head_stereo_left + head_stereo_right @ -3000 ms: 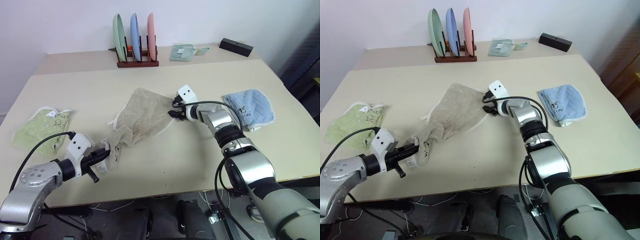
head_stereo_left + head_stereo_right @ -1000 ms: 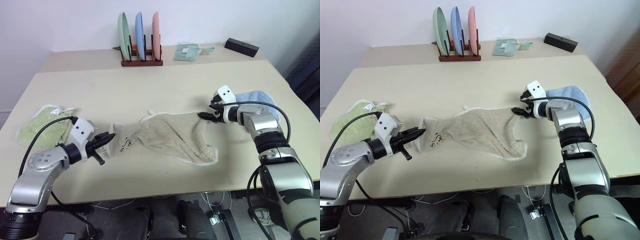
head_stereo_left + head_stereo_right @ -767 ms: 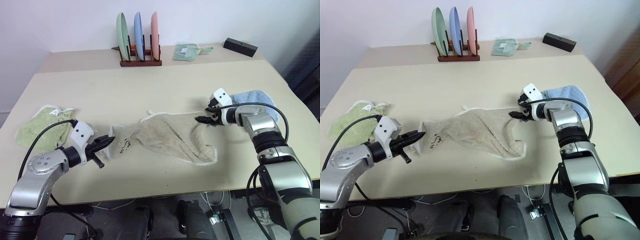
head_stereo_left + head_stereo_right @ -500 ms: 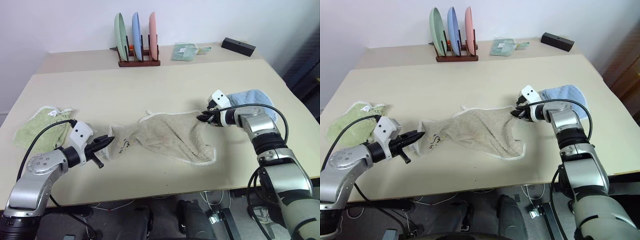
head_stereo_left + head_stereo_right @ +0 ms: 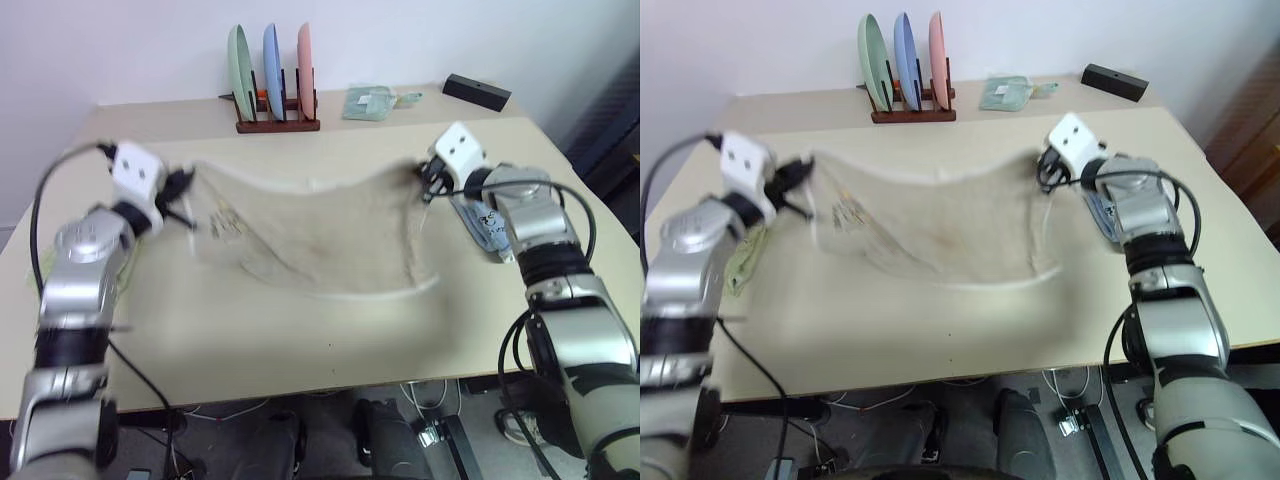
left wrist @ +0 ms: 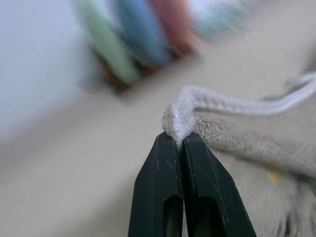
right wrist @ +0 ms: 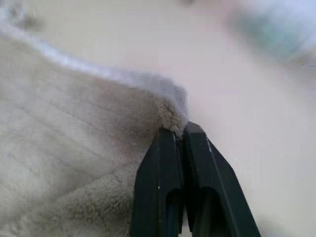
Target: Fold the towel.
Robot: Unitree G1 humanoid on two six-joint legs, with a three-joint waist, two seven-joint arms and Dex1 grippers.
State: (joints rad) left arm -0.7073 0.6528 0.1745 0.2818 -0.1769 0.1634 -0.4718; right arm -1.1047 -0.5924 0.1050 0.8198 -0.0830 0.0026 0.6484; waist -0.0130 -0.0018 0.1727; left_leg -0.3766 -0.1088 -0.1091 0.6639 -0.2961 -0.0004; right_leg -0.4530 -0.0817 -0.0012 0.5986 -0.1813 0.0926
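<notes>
The beige towel (image 5: 320, 230) with white edging hangs stretched in the air above the table, spread between my two arms. My left gripper (image 5: 182, 190) is shut on its left corner, and the left wrist view shows the white hem (image 6: 178, 118) pinched at the fingertips. My right gripper (image 5: 428, 180) is shut on the right corner, with the terry edge (image 7: 170, 116) clamped between the black fingers. The towel sags in the middle, and its lower edge (image 5: 385, 290) hangs close to the tabletop.
A rack of three plates (image 5: 272, 75) stands at the back of the table (image 5: 330, 340). A light blue towel (image 5: 490, 225) lies under my right arm, and a light green towel (image 5: 740, 262) lies below my left arm. A teal plastic packet and a black box (image 5: 477, 92) sit at the back right.
Both grippers rose off the table and lifted the towel by its corners, so it went from lying bunched to hanging spread in the air. The right gripper was open before and then shut on the corner.
</notes>
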